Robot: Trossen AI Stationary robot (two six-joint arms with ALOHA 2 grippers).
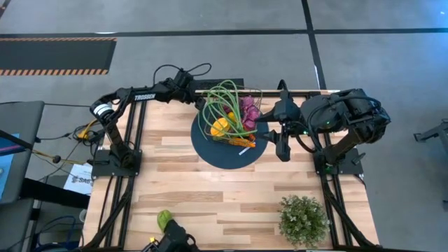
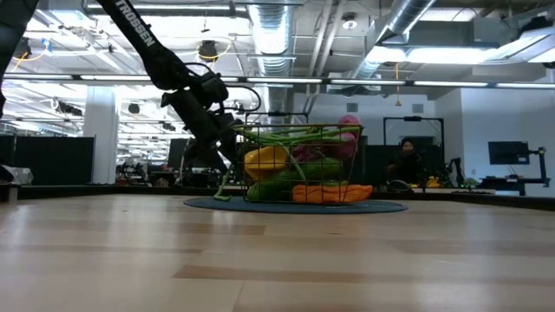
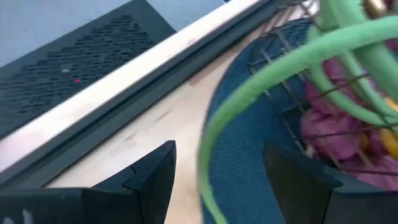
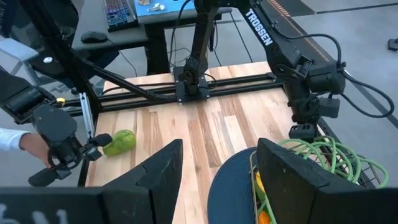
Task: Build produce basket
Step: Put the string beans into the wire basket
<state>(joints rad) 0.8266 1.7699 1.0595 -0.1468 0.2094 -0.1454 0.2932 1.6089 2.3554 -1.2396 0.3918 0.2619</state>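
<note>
Near edge of the pale wooden-plank desk (image 1: 210, 203): a green pepper-like toy (image 1: 164, 220) lies beside a dark handheld device (image 4: 59, 140) gripped by a person's hand (image 4: 34, 149); a bushy green potted plant (image 1: 303, 218) stands toward the right corner.

Centre: the square wire-mesh basket (image 1: 231, 120) rests on a round dark blue plate (image 1: 213, 150). It holds a yellow lemon (image 2: 265, 159), orange carrot (image 2: 329, 192), purple grapes (image 1: 249, 108), a green cucumber-like piece (image 2: 282, 186) and long green beans (image 1: 220, 98) looping above its rim.

Right of the plate: the right gripper (image 1: 280, 140) hovers just beside the plate rim, its jaws wide apart and empty.

Far edge: the left gripper (image 1: 197, 98) sits just beside the basket's far-left corner, jaws parted with a bean loop arching between them; contact probably none, though the view is close and blurred.
</note>
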